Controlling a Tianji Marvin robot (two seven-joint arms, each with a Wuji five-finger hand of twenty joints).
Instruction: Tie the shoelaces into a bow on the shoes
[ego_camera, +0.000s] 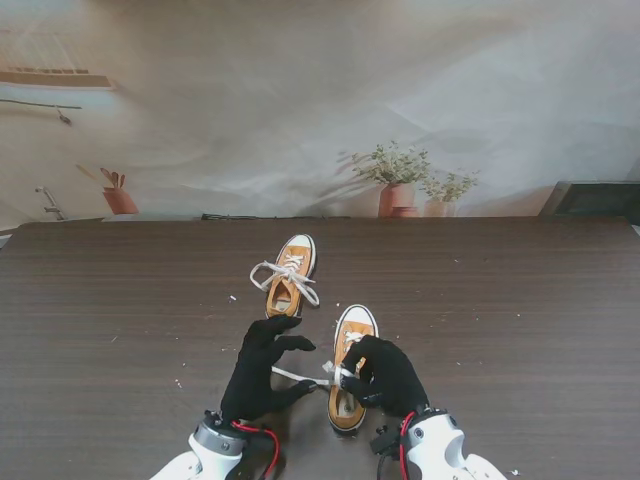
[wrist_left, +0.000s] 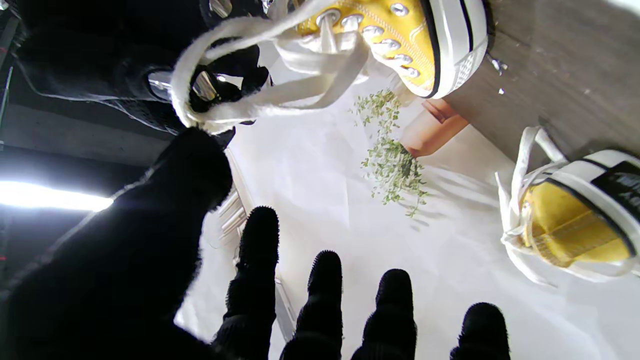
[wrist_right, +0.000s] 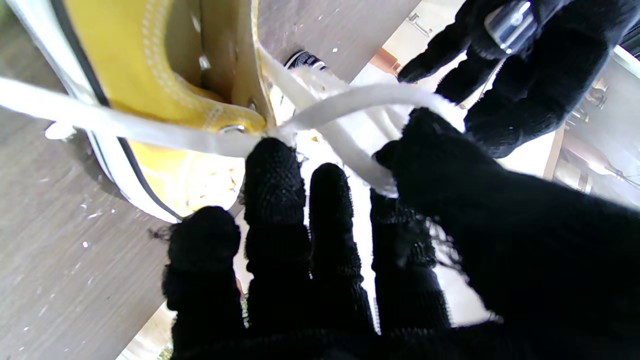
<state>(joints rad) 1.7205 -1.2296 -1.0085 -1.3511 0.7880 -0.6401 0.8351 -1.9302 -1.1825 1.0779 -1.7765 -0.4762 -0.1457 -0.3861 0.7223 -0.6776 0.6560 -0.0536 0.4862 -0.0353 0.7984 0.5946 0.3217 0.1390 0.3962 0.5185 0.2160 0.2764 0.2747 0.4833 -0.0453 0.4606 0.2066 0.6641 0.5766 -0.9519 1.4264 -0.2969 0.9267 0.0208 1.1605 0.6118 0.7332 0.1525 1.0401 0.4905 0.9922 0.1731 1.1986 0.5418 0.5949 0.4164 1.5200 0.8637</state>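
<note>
Two yellow sneakers with white soles lie on the dark table (ego_camera: 520, 300). The far shoe (ego_camera: 292, 270) carries loose white lace loops. Over the near shoe (ego_camera: 355, 325) my right hand (ego_camera: 388, 375) hovers, covering its tongue. In the right wrist view its thumb (wrist_right: 440, 155) and fingers (wrist_right: 275, 170) pinch a white shoelace (wrist_right: 125, 132) running off the shoe (wrist_right: 150, 75). My left hand (ego_camera: 262, 365) stands beside the near shoe's left side, fingers spread and raised. Its thumb (wrist_left: 190, 165) touches a lace loop (wrist_left: 240, 100) stretched between both hands (ego_camera: 296, 377).
Small white crumbs are scattered over the table around the shoes. A printed backdrop with potted plants (ego_camera: 395, 185) rises behind the table's far edge. A dark box (ego_camera: 595, 198) sits at the far right corner.
</note>
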